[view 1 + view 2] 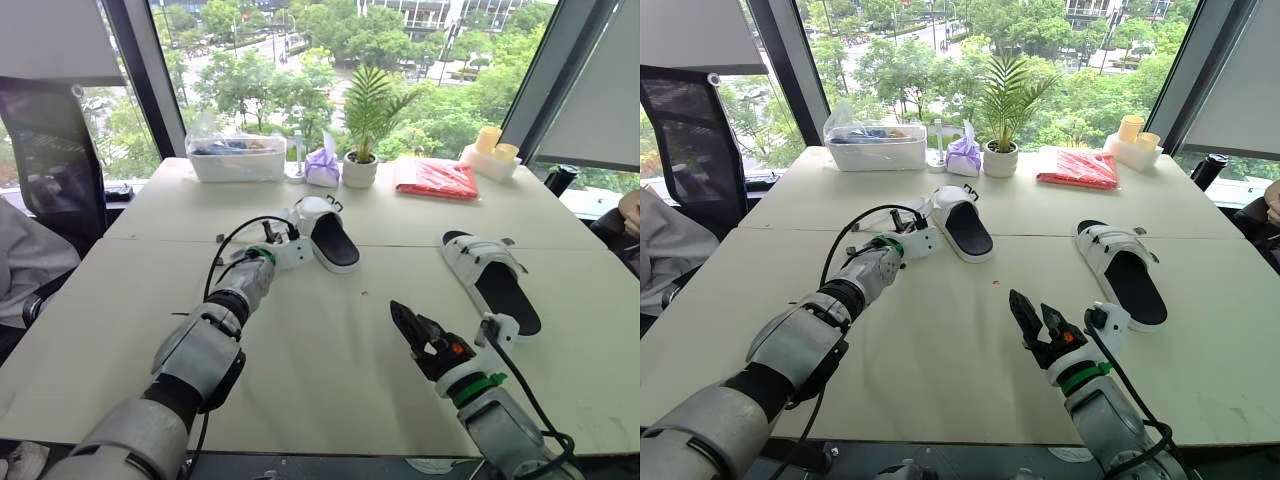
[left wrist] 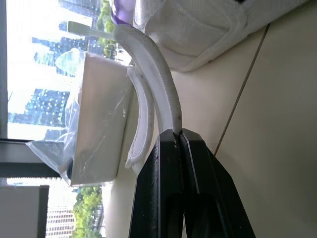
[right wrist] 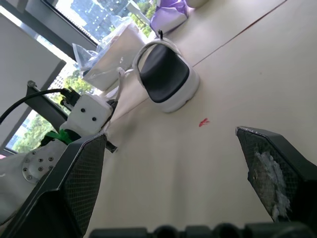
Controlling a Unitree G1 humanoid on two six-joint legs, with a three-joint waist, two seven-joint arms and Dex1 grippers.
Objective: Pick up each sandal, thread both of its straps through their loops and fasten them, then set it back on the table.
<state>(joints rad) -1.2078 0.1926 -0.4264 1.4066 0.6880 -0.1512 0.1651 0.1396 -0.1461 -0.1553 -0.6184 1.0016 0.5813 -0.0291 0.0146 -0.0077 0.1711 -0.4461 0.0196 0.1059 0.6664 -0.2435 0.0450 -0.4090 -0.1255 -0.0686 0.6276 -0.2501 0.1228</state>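
No words, numbers or signs can be read on anything here (the left sandal (image 1: 325, 230), the right sandal (image 1: 490, 275), the clear box (image 1: 237, 158) at the far left and the red packet (image 1: 436, 178) at the far right bear no print I can make out).

- Both eye views looked forward and down from the near edge of the table (image 1: 330, 390) toward its far edge. They shared the whole surface, the middle sandal (image 1: 325, 232) and the right-edge sandal (image 1: 492, 280).
- The left wrist view sat very near its subject. It faced along the left gripper (image 2: 179, 133), pinched on a white strap (image 2: 158, 79), toward the bagged box (image 2: 99, 119) at the far edge.
- The right wrist view looked low across the surface, between the spread fingers of the right gripper (image 3: 171, 134), at the middle sandal, which the eye views shared.
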